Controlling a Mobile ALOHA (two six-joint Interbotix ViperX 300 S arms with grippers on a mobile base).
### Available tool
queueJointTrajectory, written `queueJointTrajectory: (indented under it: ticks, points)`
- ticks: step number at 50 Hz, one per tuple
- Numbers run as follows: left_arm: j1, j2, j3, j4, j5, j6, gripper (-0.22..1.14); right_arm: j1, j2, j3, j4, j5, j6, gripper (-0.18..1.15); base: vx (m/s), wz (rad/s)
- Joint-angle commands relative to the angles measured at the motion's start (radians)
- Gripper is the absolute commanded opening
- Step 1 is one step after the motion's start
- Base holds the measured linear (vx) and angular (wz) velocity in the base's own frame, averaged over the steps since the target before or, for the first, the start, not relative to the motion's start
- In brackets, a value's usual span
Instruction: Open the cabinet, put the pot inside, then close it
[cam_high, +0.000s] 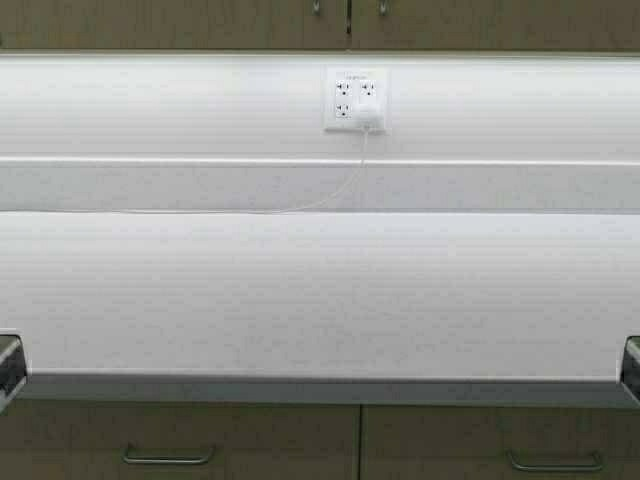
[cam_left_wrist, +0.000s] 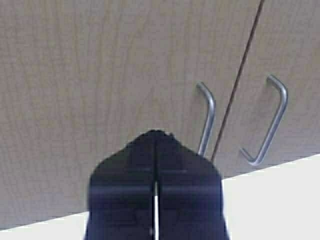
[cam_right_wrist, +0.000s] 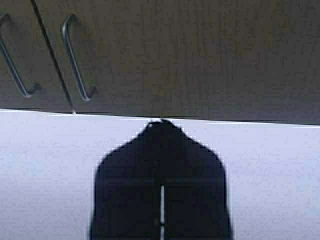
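Observation:
The cabinet (cam_high: 200, 25) shows as a tan strip along the top of the high view, both doors shut. Its two slim metal pulls (cam_high: 317, 8) sit where the doors meet. From the left wrist view I look up at the cabinet doors (cam_left_wrist: 100, 75) and the pulls (cam_left_wrist: 207, 117). My left gripper (cam_left_wrist: 156, 134) is shut with nothing in it, below and short of the left door. My right gripper (cam_right_wrist: 161, 122) is also shut and holds nothing, low under the right door (cam_right_wrist: 200, 55). The pot is out of view.
A white countertop (cam_high: 320, 300) spreads ahead, with a grey front edge (cam_high: 320, 390). A wall outlet (cam_high: 355, 100) holds a white plug, and its cord (cam_high: 330, 198) runs off left. Tan drawers with bar pulls (cam_high: 168, 458) lie below. Arm parts show at both lower edges (cam_high: 8, 365).

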Motion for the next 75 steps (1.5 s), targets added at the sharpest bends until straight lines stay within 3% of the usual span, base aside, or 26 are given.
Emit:
queueJointTrajectory:
  ticks: [1,75]
  points:
    - [-0.002,-0.015,-0.009,0.002,-0.008,0.002,0.04,0.002,-0.006,-0.018,0.002,-0.002,-0.002,0.05,0.00,0.00]
    - [-0.002,-0.002,0.034,0.000,-0.028,-0.002,0.04,0.000,0.048,-0.029,-0.003,0.003,-0.003,0.05,0.00,0.00]
